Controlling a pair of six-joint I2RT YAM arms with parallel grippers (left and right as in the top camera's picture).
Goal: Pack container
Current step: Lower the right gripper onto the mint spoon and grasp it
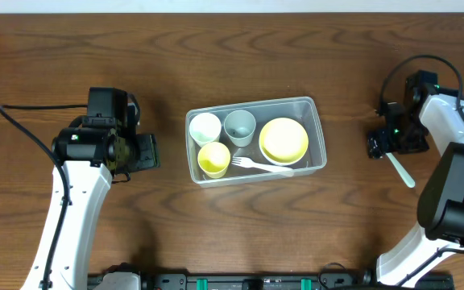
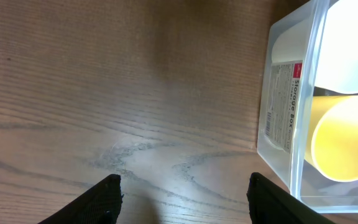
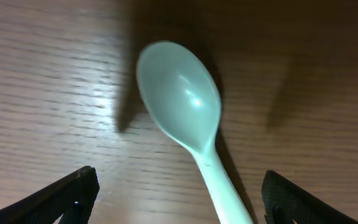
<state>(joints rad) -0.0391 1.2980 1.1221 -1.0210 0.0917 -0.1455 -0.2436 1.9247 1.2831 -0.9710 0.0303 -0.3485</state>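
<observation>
Yellow bowl (image 1: 283, 138), mint spoon (image 3: 180, 102), wood-grain table (image 1: 216, 48)

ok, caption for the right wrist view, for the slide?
Open right gripper above a pale green spoon lying bowl-up on the wooden table.

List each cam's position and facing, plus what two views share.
Overhead: above the table, straight down; container centre, both arms, left gripper, right gripper.
Left wrist: on left arm, down at table and container's labelled end; own fingertips below.
Right wrist: on right arm, down at the spoon; own fingertips below.
Shared: yellow cup, overhead and left wrist; spoon, overhead and right wrist.
</observation>
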